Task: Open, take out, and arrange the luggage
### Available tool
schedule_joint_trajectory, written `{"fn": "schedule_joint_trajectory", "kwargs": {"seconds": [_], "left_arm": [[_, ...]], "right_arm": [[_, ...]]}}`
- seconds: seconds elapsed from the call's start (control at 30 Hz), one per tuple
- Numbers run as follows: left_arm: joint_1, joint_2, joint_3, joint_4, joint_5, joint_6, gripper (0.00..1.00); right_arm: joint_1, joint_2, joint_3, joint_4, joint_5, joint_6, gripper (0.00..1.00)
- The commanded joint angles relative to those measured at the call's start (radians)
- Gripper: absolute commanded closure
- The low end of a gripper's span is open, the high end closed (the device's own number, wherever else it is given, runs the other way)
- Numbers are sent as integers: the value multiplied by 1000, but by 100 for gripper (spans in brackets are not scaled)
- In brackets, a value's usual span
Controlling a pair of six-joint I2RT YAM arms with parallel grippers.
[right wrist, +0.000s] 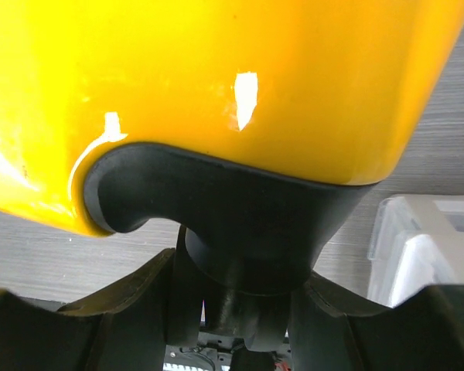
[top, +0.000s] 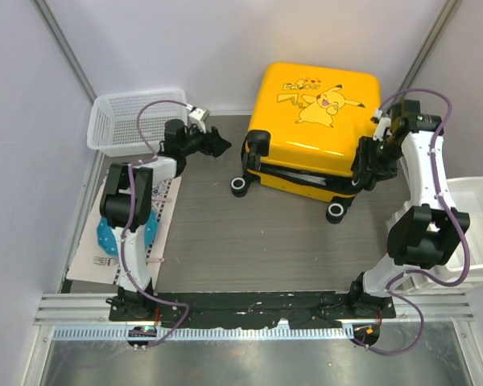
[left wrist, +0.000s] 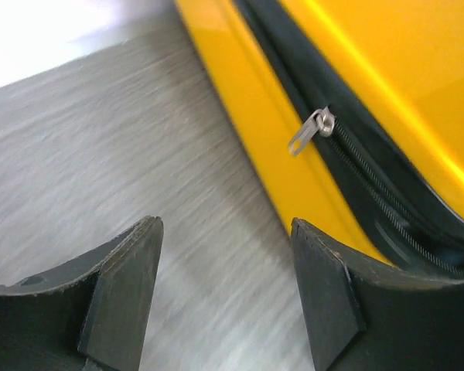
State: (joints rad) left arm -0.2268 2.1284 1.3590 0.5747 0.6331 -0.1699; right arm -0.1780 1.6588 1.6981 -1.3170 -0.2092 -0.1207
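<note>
While the right claw (right wrist: 240, 290) pinches a black wheel mount (right wrist: 247, 224) of the bright yellow hard-shell suitcase (top: 318, 121) lying at the grey surface's (top: 225, 233) far side, the spread left claw (left wrist: 226, 232) should close squarely on the silver zip pull (left wrist: 311, 130).

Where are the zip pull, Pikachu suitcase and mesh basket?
zip pull (left wrist: 311, 131), left wrist view, metal tab.
Pikachu suitcase (top: 314, 121), top external view, yellow lid.
mesh basket (top: 121, 121), top external view, bare floor.
</note>
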Motion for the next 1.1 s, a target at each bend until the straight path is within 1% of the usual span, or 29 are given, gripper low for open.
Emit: {"fn": "schedule_joint_trajectory", "kwargs": {"seconds": [0.0, 0.03, 0.07, 0.13, 0.17, 0.2, 0.23, 0.27, 0.33, 0.4, 0.5, 0.57, 0.67, 0.7, 0.77, 0.87, 0.9, 0.93, 0.97, 1.0, 1.07], "left_arm": [[75, -218, -115, -125, -23, -45, 28], [87, -281, -136, -181, -19, -21, 28], [92, -312, -155, -211, -6, -2, 27], [93, -401, -202, -289, -9, 38, 27], [93, -424, -224, -312, 0, 43, 27], [95, -453, -236, -353, 2, 41, 27], [95, -491, -248, -366, 4, 24, 27], [95, -516, -277, -374, 8, 12, 27], [95, -574, -313, -383, 16, -14, 27], [95, -602, -342, -407, 36, -45, 27], [95, -657, -371, -433, 30, -68, 27], [95, -692, -382, -455, 33, -56, 28], [95, -723, -397, -490, 20, -43, 28], [95, -739, -406, -499, 20, -43, 28], [95, -752, -431, -496, 14, -45, 28], [93, -742, -414, -496, 10, -68, 28], [93, -734, -402, -512, 2, -69, 28], [95, -725, -391, -518, -7, -72, 28], [95, -723, -373, -521, -21, -71, 28], [95, -725, -367, -521, -26, -71, 28], [95, -729, -356, -519, -33, -80, 28]], "right_arm": [[18, -161, -148, 47, -136, 1, 99], [24, -180, -188, 74, -147, 7, 99], [44, -200, -265, 91, -154, 15, 100], [72, -256, -337, 136, -163, 42, 99], [110, -275, -389, 163, -162, 61, 99], [139, -289, -408, 174, -165, 79, 99], [168, -306, -441, 221, -176, 96, 100], [246, -309, -455, 238, -180, 113, 100], [323, -306, -480, 288, -197, 162, 100], [433, -312, -492, 362, -202, 217, 99], [532, -314, -526, 462, -246, 277, 99], [566, -300, -528, 501, -297, 318, 99], [635, -300, -493, 587, -303, 335, 99], [653, -309, -486, 649, -291, 355, 100], [725, -306, -474, 723, -297, 406, 99], [813, -260, -434, 786, -299, 380, 99], [813, -260, -427, 771, -300, 366, 76], [808, -261, -389, 736, -300, 328, 62], [786, -267, -365, 695, -305, 290, 50], [761, -275, -344, 609, -302, 221, 35], [680, -316, -290, 530, -299, 193, 31]]}}
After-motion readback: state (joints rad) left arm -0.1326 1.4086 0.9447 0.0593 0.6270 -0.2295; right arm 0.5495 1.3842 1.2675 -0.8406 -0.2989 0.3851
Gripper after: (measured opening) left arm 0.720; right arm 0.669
